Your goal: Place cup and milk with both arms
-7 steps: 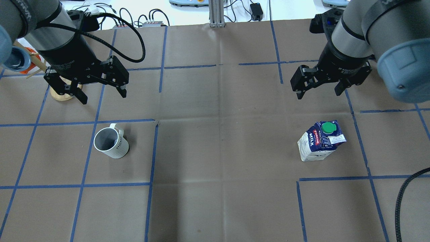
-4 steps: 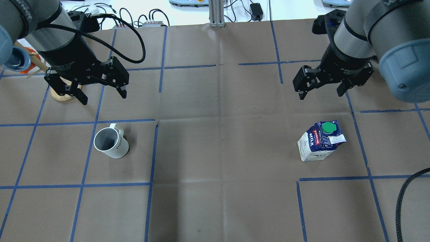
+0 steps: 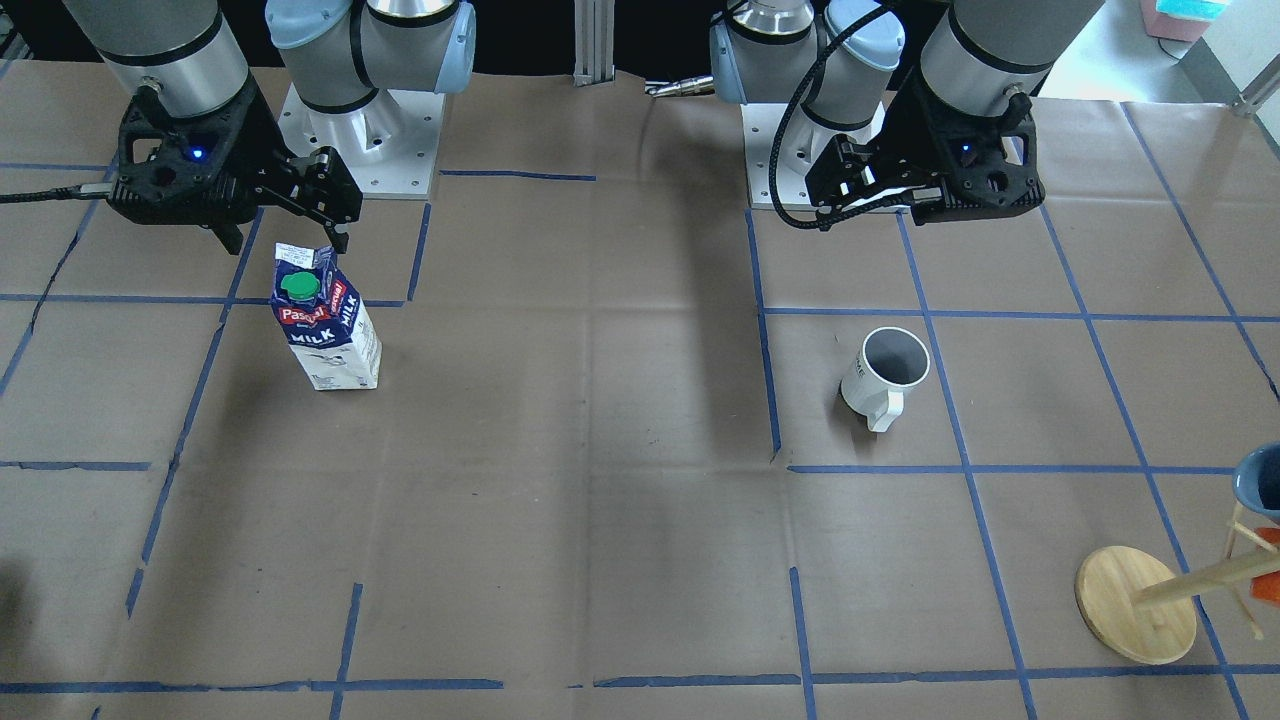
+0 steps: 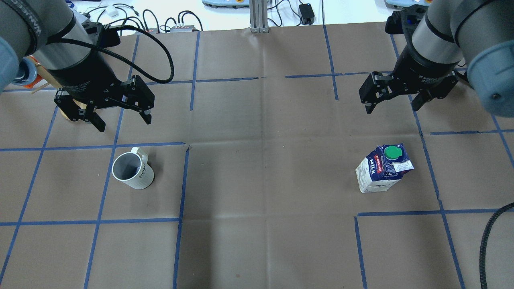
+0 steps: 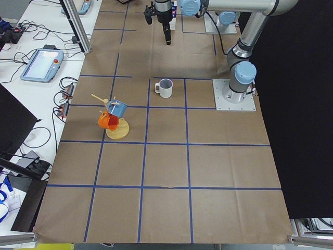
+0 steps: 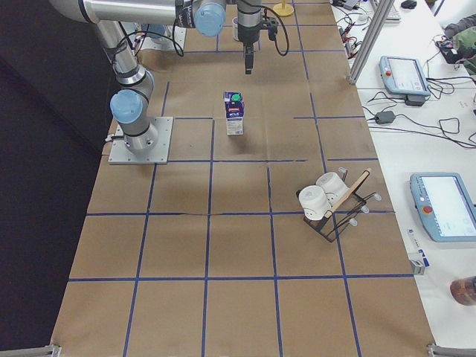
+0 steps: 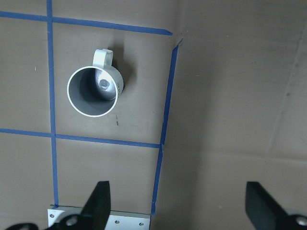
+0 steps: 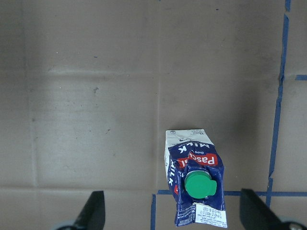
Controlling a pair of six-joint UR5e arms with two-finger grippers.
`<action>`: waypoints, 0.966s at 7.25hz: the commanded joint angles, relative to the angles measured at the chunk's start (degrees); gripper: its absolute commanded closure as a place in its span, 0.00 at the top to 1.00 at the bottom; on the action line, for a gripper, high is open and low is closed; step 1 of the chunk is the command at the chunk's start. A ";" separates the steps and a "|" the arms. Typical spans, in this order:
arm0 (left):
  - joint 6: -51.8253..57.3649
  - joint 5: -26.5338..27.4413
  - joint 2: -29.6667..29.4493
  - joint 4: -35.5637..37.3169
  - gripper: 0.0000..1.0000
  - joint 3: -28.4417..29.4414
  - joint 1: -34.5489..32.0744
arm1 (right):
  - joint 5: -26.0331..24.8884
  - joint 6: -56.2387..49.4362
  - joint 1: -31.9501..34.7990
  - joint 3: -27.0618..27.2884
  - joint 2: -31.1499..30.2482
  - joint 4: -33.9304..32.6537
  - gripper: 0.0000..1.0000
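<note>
The cup (image 4: 133, 172) is seen upright in the left half of the overhead view. It stands inside a square of blue tape (image 4: 140, 144), just beside that square's left line, with its handle turned up-frame. The milk (image 4: 383, 168) is seen upright in the right half, with a tape corner near it at its lower left. A broad stretch of brown-papered table (image 4: 265, 180) lies between the two, crossed only by tape lines. The left gripper (image 4: 124, 120) is held above the table up-frame of the cup, its jaws spread wide with nothing between them. In the left wrist view the cup is found at upper left, well apart from the fingertips (image 7: 98, 201) at the bottom edge. The right gripper (image 4: 391, 108) is likewise held spread and unloaded, up-frame of the milk and apart from it. In the right wrist view the carton is framed low, between the two fingertips at the bottom corners. A wooden stand (image 3: 1135, 605) bearing a blue cup (image 3: 1262, 480) is placed at the lower right of the front-facing view, well apart from the cup. A black cable (image 4: 488, 241) is draped along the right edge of the overhead view.
</note>
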 commanded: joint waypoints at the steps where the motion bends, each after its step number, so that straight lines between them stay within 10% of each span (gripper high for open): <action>1: 10.17 3.36 -0.37 7.29 1.00 -4.29 3.36 | 0.24 1.81 0.28 -2.07 0.25 0.44 1.00; 7: 24.38 2.93 -1.07 30.01 1.00 -25.04 16.13 | 0.59 4.99 1.59 -5.25 1.92 4.75 1.00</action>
